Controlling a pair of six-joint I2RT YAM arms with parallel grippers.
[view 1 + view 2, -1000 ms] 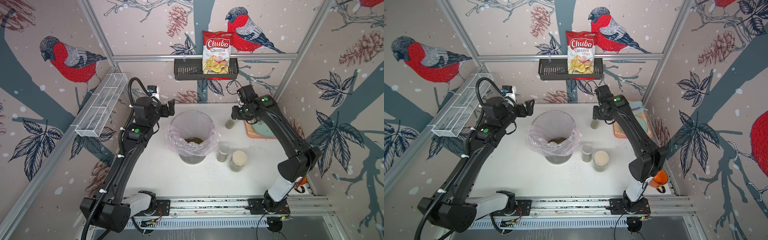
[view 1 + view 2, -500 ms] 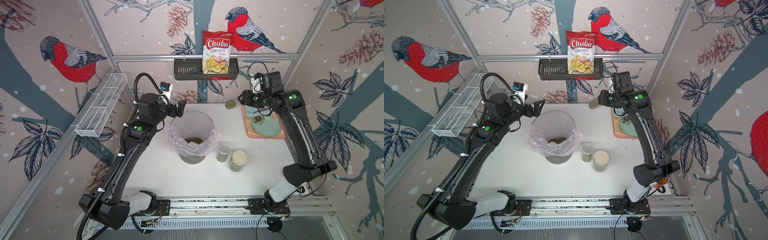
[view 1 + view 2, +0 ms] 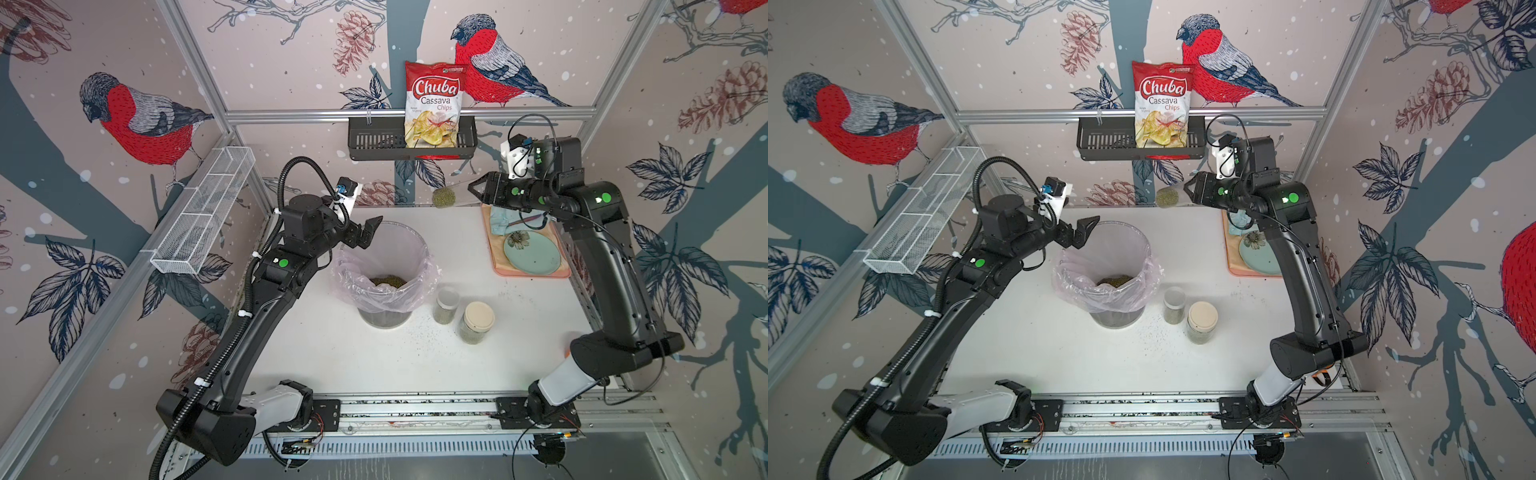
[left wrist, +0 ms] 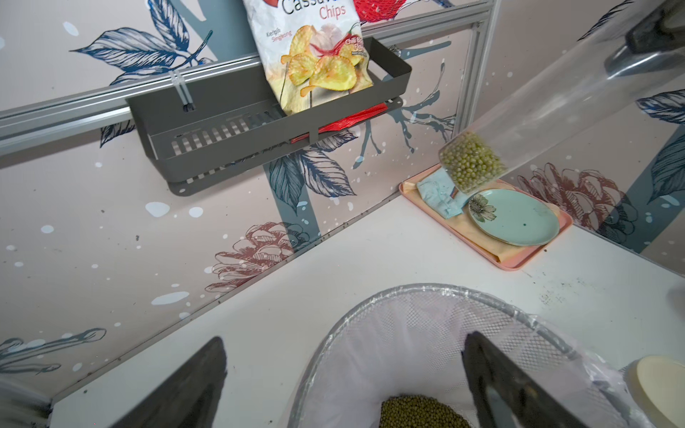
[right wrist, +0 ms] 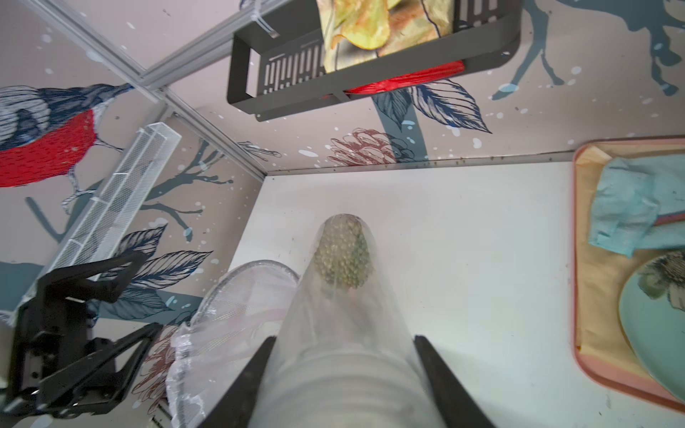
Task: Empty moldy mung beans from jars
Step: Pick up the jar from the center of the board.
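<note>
Gripping one tube (image 3: 452,196) with beans (image 3: 443,197) aloft by the white table's (image 3: 374,357) back edge, the right gripper (image 3: 473,191) stays apart from the left gripper (image 3: 365,232), spread empty over one mid-table bin (image 3: 415,245), with a short jar (image 3: 445,305) and a lidded jar (image 3: 478,322) standing beside it, inside bird-papered walls (image 3: 291,62).

Lab test booth — aluminium frame (image 3: 291,112), wallpapered walls (image 3: 257,54)
</note>
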